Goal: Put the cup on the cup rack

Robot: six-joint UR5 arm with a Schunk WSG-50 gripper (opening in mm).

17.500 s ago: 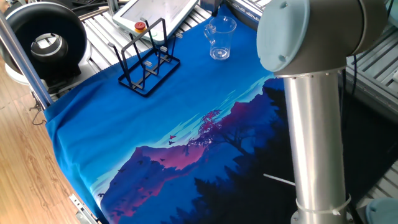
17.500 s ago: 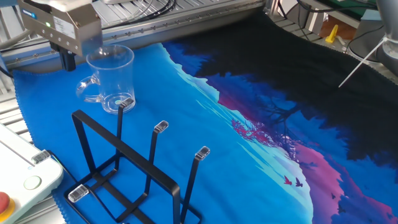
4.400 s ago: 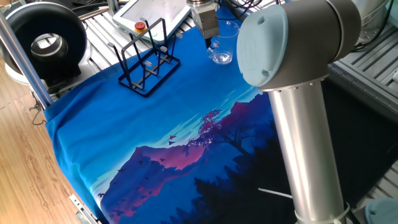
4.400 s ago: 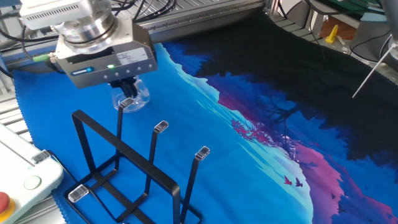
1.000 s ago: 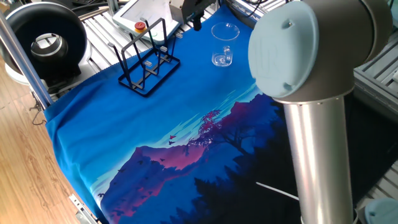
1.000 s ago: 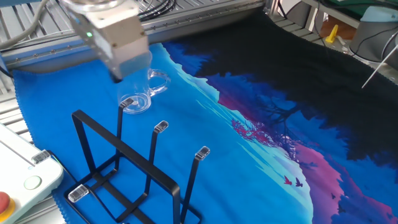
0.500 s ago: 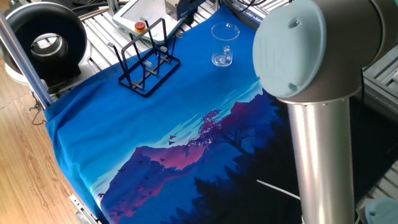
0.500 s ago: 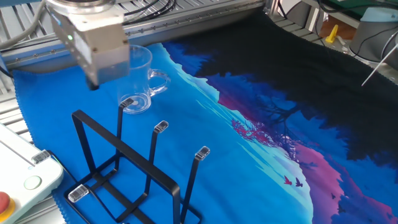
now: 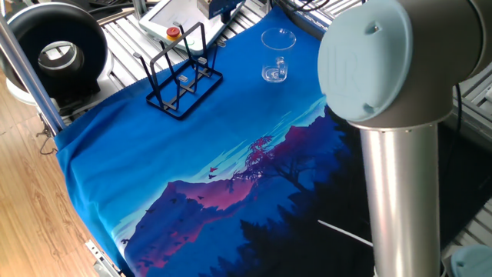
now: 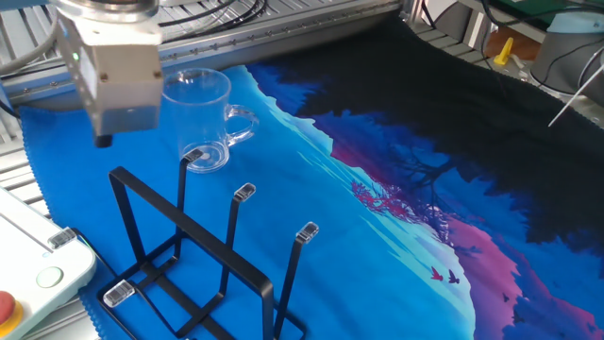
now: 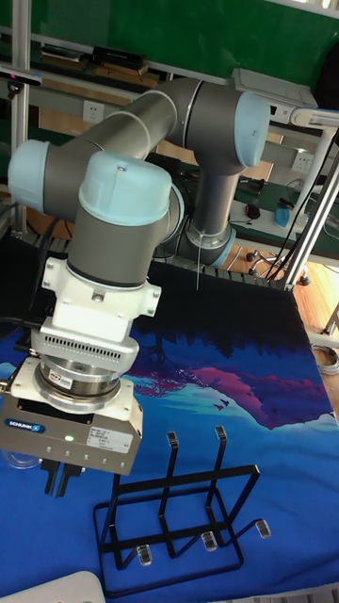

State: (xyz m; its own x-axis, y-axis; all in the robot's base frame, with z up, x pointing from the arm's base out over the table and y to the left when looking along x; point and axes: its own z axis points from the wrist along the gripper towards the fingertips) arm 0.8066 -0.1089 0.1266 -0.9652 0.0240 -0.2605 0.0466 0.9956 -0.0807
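The cup (image 10: 201,121) is a clear glass with a side handle. It stands upright on the blue cloth, with its handle towards the dark part of the cloth. It shows again as the cup (image 9: 275,54) and, as a sliver, the cup (image 11: 13,460). The black wire cup rack (image 10: 202,253) stands in front of it, with nothing on its prongs; it shows too as the rack (image 9: 181,75) and the rack (image 11: 178,520). My gripper (image 10: 102,140) hangs to the left of the cup, apart from it, holding nothing. Its fingers (image 11: 57,477) point down and look closed together.
A white pendant with a red button (image 9: 174,31) lies behind the rack by the cloth's edge. A black round device (image 9: 54,52) sits off the table's left corner. The arm's grey column (image 9: 400,192) fills the right side of that view.
Over the last second my gripper has moved sideways away from the cup, towards the table's edge. The cup and rack have stayed in place.
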